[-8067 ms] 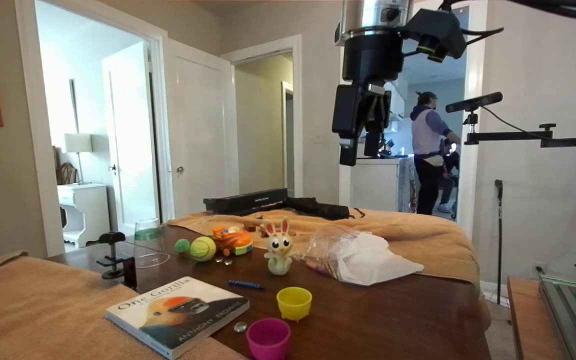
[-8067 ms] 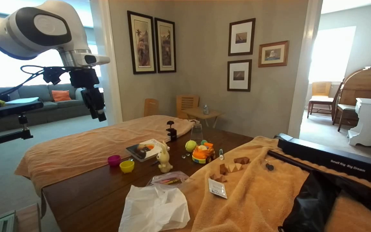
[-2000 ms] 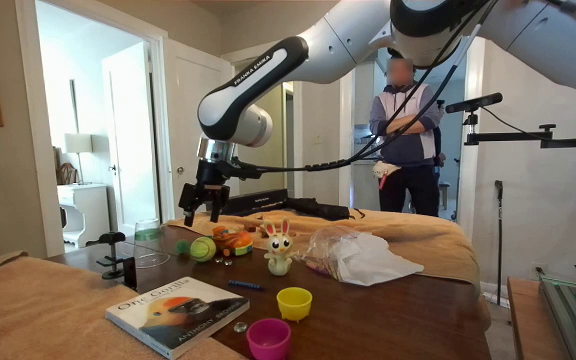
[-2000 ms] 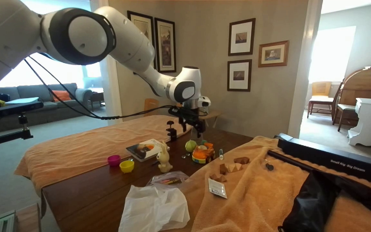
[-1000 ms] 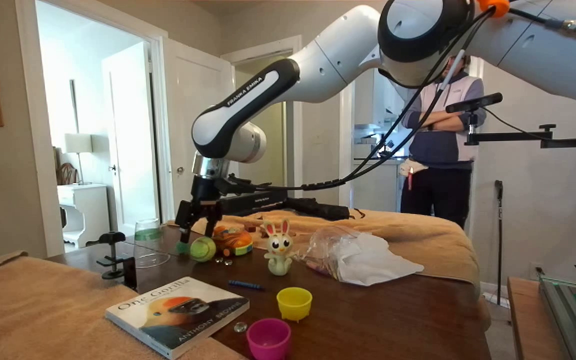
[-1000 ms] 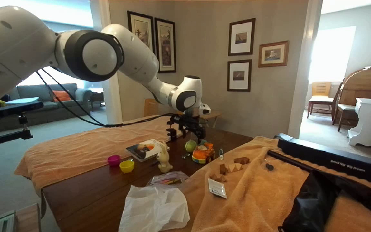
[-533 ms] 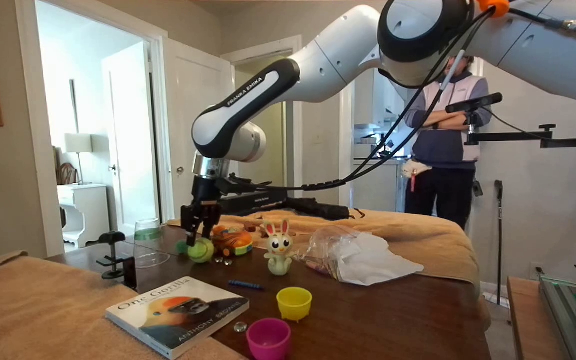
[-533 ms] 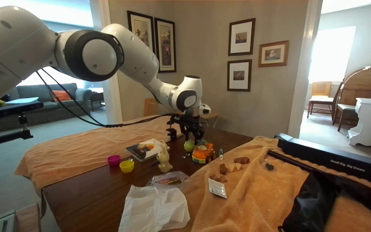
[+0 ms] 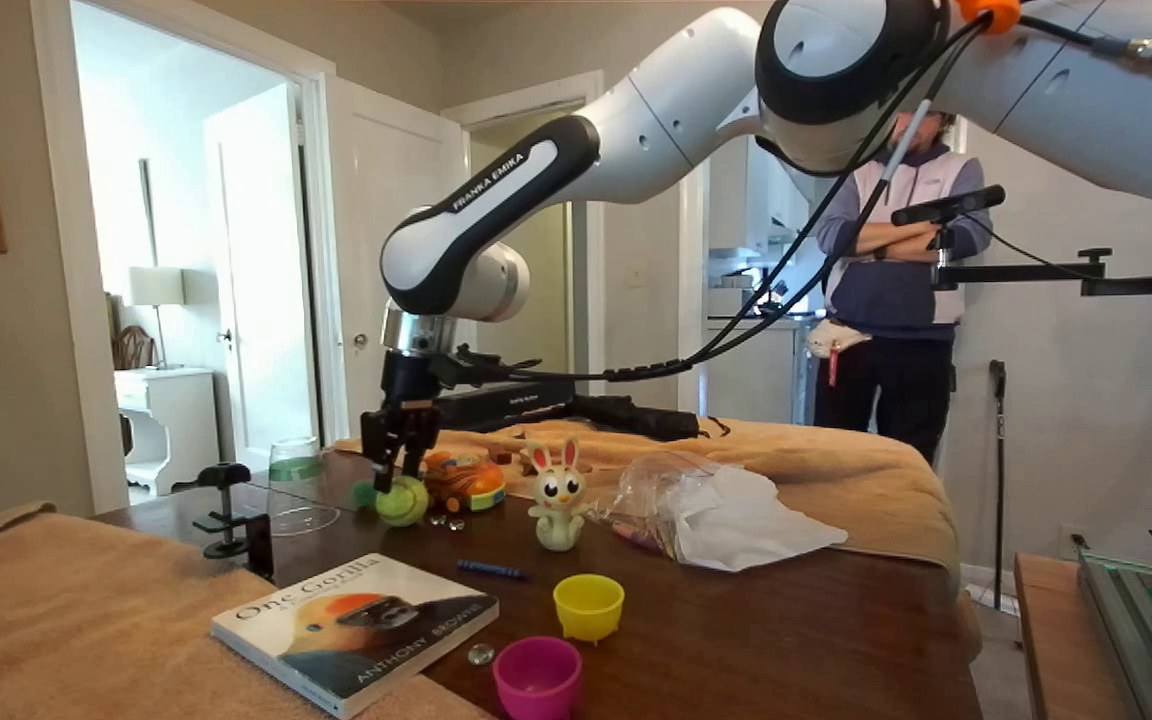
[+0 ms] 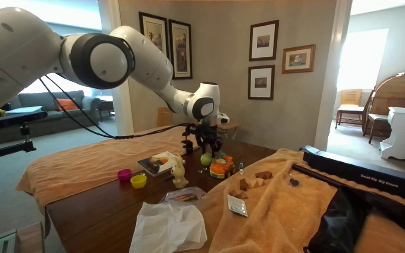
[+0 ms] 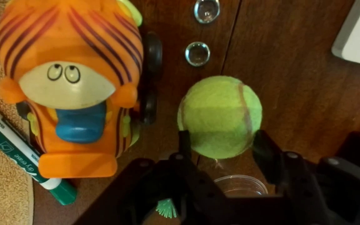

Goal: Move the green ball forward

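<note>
Lime, fuzzy and pink-seamed, the green ball (image 11: 219, 112) sits grasped in my claw (image 11: 222, 135), orange toy car (image 11: 73, 93) at wrist-view nine o'clock.

My wrist view gives me an orange toy car (image 11: 73, 43) and, just beside it, a marker (image 11: 17, 153), its white end over an orange towel (image 11: 2, 200) and its green cap over the table (image 11: 292, 109). Two glass beads (image 11: 197, 54) lie near the car. In an exterior view I can make out a toy rabbit (image 9: 558, 515) standing upright, a blue crayon (image 9: 491, 569), and a yellow cup (image 9: 588, 610) near a pink cup (image 9: 537, 680). A book (image 9: 356, 630) lies partly on a second towel (image 9: 56, 620); a clamp (image 9: 226, 510) stands near a clear cup (image 9: 296, 480). In an exterior view I have wooden blocks (image 10: 255, 182) and a white packet (image 10: 237, 205) on the orange towel. A person (image 9: 891, 290) stands with folded arms.
</note>
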Action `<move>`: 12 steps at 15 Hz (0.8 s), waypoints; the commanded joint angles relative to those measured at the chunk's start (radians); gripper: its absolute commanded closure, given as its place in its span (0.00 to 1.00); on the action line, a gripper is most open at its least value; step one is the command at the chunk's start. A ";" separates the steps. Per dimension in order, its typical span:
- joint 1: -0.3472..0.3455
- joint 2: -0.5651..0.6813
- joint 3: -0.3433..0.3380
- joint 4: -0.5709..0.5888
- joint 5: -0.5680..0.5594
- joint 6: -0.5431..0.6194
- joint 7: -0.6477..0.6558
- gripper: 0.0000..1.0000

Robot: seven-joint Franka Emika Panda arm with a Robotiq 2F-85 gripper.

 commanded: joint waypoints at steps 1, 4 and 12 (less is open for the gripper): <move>0.024 -0.016 -0.012 -0.012 -0.040 -0.046 0.006 0.73; 0.046 -0.053 -0.024 -0.052 -0.067 -0.075 0.026 0.73; 0.043 -0.026 -0.047 -0.013 -0.071 0.022 0.042 0.73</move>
